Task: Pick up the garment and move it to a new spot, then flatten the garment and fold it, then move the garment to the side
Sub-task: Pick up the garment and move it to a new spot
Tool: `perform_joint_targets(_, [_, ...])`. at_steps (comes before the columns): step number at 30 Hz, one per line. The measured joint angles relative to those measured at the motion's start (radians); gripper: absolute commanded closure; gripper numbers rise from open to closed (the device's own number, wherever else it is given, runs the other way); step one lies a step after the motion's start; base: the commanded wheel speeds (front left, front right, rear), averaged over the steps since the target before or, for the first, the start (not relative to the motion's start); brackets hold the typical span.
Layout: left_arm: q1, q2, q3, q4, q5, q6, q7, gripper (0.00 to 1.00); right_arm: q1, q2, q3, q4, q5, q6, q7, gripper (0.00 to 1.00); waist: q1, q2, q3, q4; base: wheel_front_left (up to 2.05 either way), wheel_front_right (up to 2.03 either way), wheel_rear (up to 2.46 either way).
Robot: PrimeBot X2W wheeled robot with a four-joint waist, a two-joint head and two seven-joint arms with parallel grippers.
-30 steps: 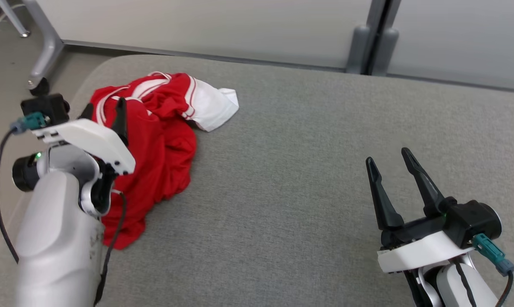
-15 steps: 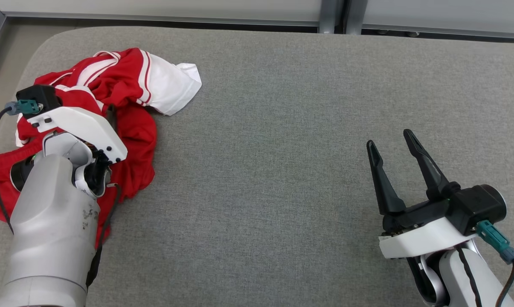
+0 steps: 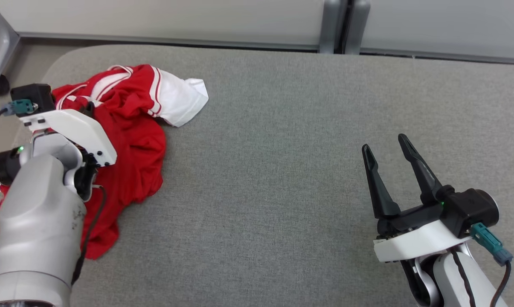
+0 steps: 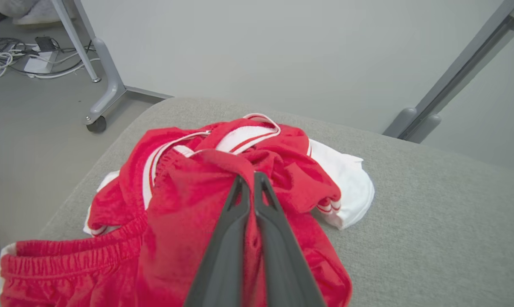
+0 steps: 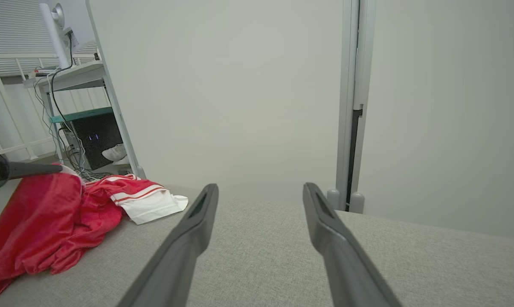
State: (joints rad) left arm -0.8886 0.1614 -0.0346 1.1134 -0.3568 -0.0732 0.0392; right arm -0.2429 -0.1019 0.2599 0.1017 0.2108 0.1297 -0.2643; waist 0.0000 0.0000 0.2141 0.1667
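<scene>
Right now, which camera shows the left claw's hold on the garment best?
The left wrist view: the left claw stands shut on a red fold of the garment. The head view hides most of it behind its wrist housing; the right wrist view catches it small at the left edge, cloth hanging below.

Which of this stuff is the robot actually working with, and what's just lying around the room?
In the job: red-and-white garment, crumpled; left tool, shut on its red cloth; right tool, open and apart from it; grey cushioned surface beneath the garment.
Lying about: wheeled frame leg; floor cables; black computer case; white shoe.
</scene>
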Motion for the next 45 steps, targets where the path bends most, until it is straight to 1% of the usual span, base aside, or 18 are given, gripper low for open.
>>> perform_joint_targets(4, [-0.028, 0.032, -0.029, -0.030, 0.014, -0.025, -0.004, 1.00, 0.014, 0.010, -0.005, 0.000, 0.010, 0.000, 0.000, 0.00, 0.0000, 0.0000, -0.044, -0.004, 0.00, 0.00, 0.00])
perform_joint_targets(7, [-0.052, 0.041, -0.052, -0.074, 0.014, -0.041, 0.018, 1.00, 0.029, 0.018, -0.010, 0.002, 0.016, 0.000, 0.000, 0.00, 0.0000, 0.0000, -0.075, -0.011, 0.00, 0.00, 0.00])
perform_joint_targets(12, [-0.070, 0.044, -0.095, -0.208, 0.000, -0.050, 0.076, 1.00, 0.059, 0.033, -0.020, 0.004, 0.029, 0.000, 0.000, 0.00, 0.0000, 0.0000, -0.122, -0.037, 0.00, 0.00, 0.00])
perform_joint_targets(15, [-0.069, 0.036, -0.110, -0.330, -0.039, -0.053, 0.126, 1.00, 0.077, 0.039, -0.026, 0.005, 0.031, 0.000, 0.000, 0.00, 0.0000, 0.0000, -0.146, -0.062, 0.00, 0.00, 0.00])
perform_joint_targets(18, [-0.045, 0.024, -0.126, -0.487, -0.090, -0.054, 0.181, 1.00, 0.090, 0.043, -0.034, 0.003, 0.031, 0.000, 0.000, 0.00, 0.0000, 0.0000, -0.166, -0.094, 0.00, 0.00, 0.00])
perform_joint_targets(23, [0.063, -0.004, -0.138, -0.765, -0.170, -0.056, 0.270, 1.00, 0.100, 0.046, -0.054, -0.002, 0.028, 0.000, 0.000, 0.00, 0.0000, 0.0000, -0.189, -0.161, 0.00, 0.00, 0.00])
perform_joint_targets(27, [0.156, -0.031, -0.149, -0.956, -0.199, -0.025, 0.312, 1.00, 0.103, 0.046, -0.069, -0.012, 0.024, 0.000, 0.000, 0.00, 0.0000, 0.0000, -0.193, -0.221, 0.00, 0.00, 0.00])
perform_joint_targets(31, [0.252, -0.058, -0.172, -1.081, -0.211, -0.002, 0.316, 1.00, 0.103, 0.044, -0.086, -0.020, 0.020, 0.000, 0.000, 0.00, 0.0000, 0.0000, -0.181, -0.279, 0.00, 0.00, 0.00])
perform_joint_targets(34, [0.323, -0.079, -0.199, -1.108, -0.225, 0.005, 0.289, 1.00, 0.099, 0.044, -0.093, -0.023, 0.020, 0.000, 0.000, 0.00, 0.0000, 0.0000, -0.158, -0.311, 0.00, 0.00, 0.00])
perform_joint_targets(37, [0.372, -0.086, -0.235, -1.080, -0.212, 0.005, 0.229, 1.00, 0.088, 0.044, -0.095, -0.028, 0.021, 0.000, 0.000, 0.00, 0.0000, 0.0000, -0.126, -0.333, 0.00, 0.00, 0.00])
perform_joint_targets(38, [0.372, -0.086, -0.235, -1.080, -0.212, 0.005, 0.229, 1.00, 0.088, 0.044, -0.095, -0.028, 0.021, 0.000, 0.000, 0.00, 0.0000, 0.0000, -0.126, -0.333, 0.00, 0.00, 0.00])
perform_joint_targets(41, [0.399, -0.097, -0.305, -1.006, -0.199, -0.015, 0.159, 1.00, 0.077, 0.044, -0.100, -0.031, 0.026, 0.000, 0.000, 0.00, 0.0000, 0.0000, -0.093, -0.349, 0.00, 0.00, 0.00])
perform_joint_targets(45, [0.410, -0.110, -0.432, -0.881, -0.203, -0.041, 0.061, 1.00, 0.065, 0.045, -0.097, -0.027, 0.027, 0.000, 0.000, 0.00, 0.0000, 0.0000, -0.060, -0.361, 0.00, 0.00, 0.00])
